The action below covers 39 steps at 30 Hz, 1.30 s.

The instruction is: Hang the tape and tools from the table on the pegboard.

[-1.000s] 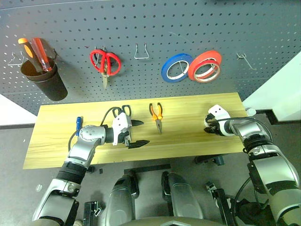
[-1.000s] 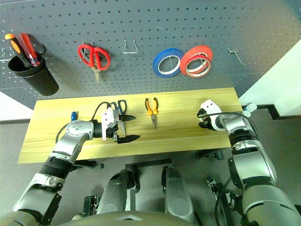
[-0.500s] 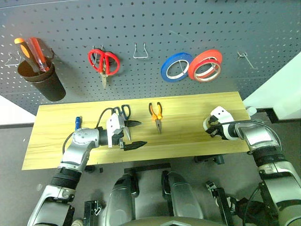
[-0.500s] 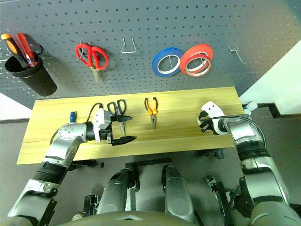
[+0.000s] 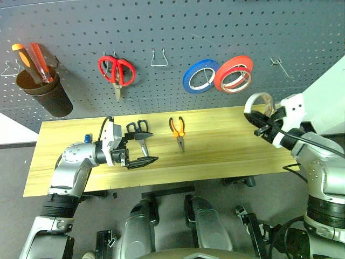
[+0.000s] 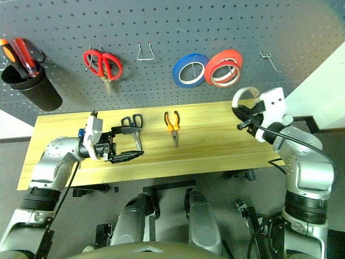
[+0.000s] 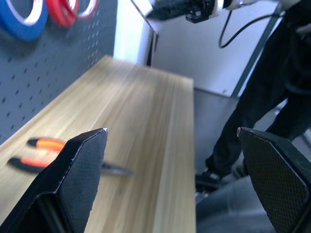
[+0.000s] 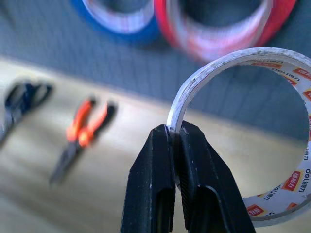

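Right gripper [image 8: 176, 141] pressed together on the wall of the tape [image 8: 233, 126], pinching the whitish ring from inside and outside; ring held up in the air, above the right end of the table [image 5: 226, 156] and in front of the pegboard [image 5: 178, 32]. Not yet on any hook. Nearest free wire hook [image 5: 278, 65] just up and to the side of the ring, right of the red-orange roll [image 5: 234, 74] and the blue roll [image 5: 201, 76].

Left gripper [image 5: 135, 150] spread wide and empty, hovering over the table just beside the dark-blue-handled scissors [image 5: 138, 132], touching nothing as far as visible.

Still lying on the wood: the scissors, the orange-and-black pliers [image 5: 178, 133] near the middle, and the blue-handled screwdriver [image 6: 81, 133], half hidden behind the left arm.

Another free hook [image 5: 159, 58] between the red-handled scissors [image 5: 116, 73] and the blue roll.

Judged from this: nothing of the four pieces hung so far. Tape lifted and on the way, so the first piece about half done; all three tools left to do.
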{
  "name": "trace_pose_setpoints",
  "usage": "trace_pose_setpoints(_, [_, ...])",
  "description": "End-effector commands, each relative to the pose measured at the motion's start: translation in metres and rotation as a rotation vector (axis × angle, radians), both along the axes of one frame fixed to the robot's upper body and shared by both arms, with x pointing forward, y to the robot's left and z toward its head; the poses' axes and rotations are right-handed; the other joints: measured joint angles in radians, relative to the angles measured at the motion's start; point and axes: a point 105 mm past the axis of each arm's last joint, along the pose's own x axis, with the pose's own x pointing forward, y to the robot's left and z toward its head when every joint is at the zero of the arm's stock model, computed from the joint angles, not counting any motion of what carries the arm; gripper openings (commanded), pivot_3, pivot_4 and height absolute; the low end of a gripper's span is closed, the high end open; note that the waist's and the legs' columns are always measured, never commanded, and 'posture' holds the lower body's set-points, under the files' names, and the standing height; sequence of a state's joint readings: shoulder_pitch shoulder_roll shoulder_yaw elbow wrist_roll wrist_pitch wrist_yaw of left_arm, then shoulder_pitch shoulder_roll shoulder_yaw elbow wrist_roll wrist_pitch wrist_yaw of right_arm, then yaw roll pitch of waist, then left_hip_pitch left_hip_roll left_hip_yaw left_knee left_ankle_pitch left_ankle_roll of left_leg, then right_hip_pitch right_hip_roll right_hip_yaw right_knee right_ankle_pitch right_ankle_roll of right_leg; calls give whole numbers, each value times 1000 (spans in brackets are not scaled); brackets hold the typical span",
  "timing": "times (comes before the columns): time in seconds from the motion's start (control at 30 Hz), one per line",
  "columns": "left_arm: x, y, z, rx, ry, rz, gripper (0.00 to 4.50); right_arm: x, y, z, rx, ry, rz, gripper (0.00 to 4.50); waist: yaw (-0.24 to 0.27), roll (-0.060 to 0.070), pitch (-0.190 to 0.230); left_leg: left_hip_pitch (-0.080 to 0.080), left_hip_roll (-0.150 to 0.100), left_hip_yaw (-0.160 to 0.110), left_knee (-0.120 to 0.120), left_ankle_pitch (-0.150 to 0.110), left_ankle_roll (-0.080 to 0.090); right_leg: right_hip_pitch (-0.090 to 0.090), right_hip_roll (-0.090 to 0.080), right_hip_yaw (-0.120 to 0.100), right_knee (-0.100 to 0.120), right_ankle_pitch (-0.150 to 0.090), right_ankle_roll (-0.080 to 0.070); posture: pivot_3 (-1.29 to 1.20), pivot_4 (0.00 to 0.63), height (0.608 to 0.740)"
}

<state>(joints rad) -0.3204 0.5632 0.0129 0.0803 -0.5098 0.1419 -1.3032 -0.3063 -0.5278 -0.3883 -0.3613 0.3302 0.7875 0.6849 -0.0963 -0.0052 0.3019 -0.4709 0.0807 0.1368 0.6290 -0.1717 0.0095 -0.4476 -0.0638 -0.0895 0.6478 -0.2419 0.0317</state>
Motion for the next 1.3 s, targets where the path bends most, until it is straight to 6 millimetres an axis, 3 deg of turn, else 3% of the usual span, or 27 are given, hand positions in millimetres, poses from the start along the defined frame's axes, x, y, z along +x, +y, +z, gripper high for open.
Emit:
trace_pose_setpoints(0.03, [0,-3,25,-30,-79,-25,4500,-8,0,25,22,-128,7,42,-6,-1,-2,0,0,0,0,0,0,0,0,-1,0,0,0,-262,220,730])
trace_pose_setpoints(0.23, [12,-9,39,-28,-126,-8,4500,8,-26,49,55,-250,-98,42,-32,-1,-6,0,-1,0,2,2,3,1,1,-1,1,3,4,-263,179,730])
trace_pose_setpoints(0.47, [22,-17,46,-13,-177,-20,4500,38,-36,49,0,-268,-128,42,-37,-2,-30,1,-4,1,2,2,3,1,3,-1,2,3,5,-247,140,730])
trace_pose_setpoints(0.67, [26,-20,43,-14,-189,-18,4500,64,-32,41,-20,-266,-116,42,-36,-1,-47,5,-4,2,3,2,3,5,4,-1,3,3,5,-231,126,730])
trace_pose_setpoints(0.87, [28,-18,40,-4,-193,9,4500,104,-20,37,-24,-254,-108,42,-35,-1,-48,5,-4,2,4,3,3,5,4,0,5,3,5,-196,122,730])
trace_pose_setpoints(1.17, [25,-14,36,24,-196,37,4500,138,-12,34,-124,-207,-167,42,-32,-1,-51,6,-4,6,5,7,-3,5,3,1,9,3,5,-160,121,730])
trace_pose_setpoints(1.2, [25,-14,37,21,-197,39,4500,139,-14,33,-133,-198,-173,635,-32,-1,-52,6,-4,6,6,6,-3,5,3,1,10,3,5,-157,121,730])
trace_pose_setpoints(1.3, [24,-13,36,25,-196,46,4500,138,-15,31,-136,-193,-165,1498,-29,-1,-56,7,-4,6,7,6,-3,5,2,1,12,3,6,-154,121,730])
